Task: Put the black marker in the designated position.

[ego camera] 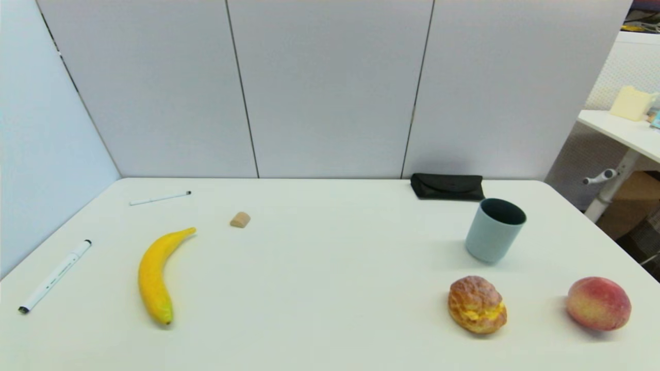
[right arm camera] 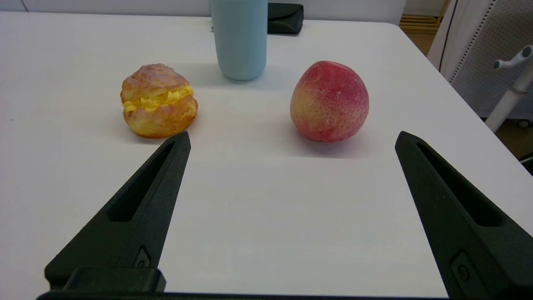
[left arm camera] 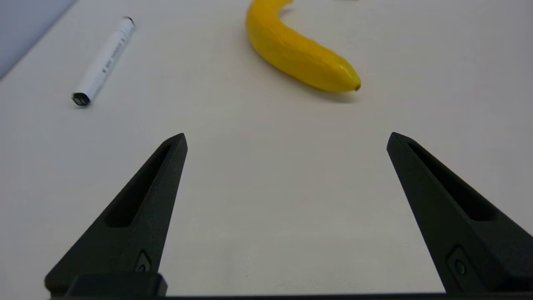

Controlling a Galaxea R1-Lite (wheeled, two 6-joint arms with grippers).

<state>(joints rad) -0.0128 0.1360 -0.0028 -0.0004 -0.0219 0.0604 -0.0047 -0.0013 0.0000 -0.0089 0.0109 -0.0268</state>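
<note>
The black marker point(ego camera: 55, 275), a thick white barrel with black ends, lies flat near the table's left edge, left of the banana point(ego camera: 156, 273). In the left wrist view the black marker point(left arm camera: 104, 61) and the banana point(left arm camera: 297, 50) lie well beyond my left gripper point(left arm camera: 286, 139), which is open with only bare table between its fingers. My right gripper point(right arm camera: 292, 139) is open too, low over the table just short of the peach point(right arm camera: 330, 101) and the cream puff point(right arm camera: 158, 100). Neither gripper shows in the head view.
A thin white pen point(ego camera: 160, 198) lies at the back left, with a small tan block point(ego camera: 240, 220) near it. A light blue cup point(ego camera: 494, 230), a black case point(ego camera: 447, 186), the cream puff point(ego camera: 476, 304) and the peach point(ego camera: 598, 303) occupy the right side.
</note>
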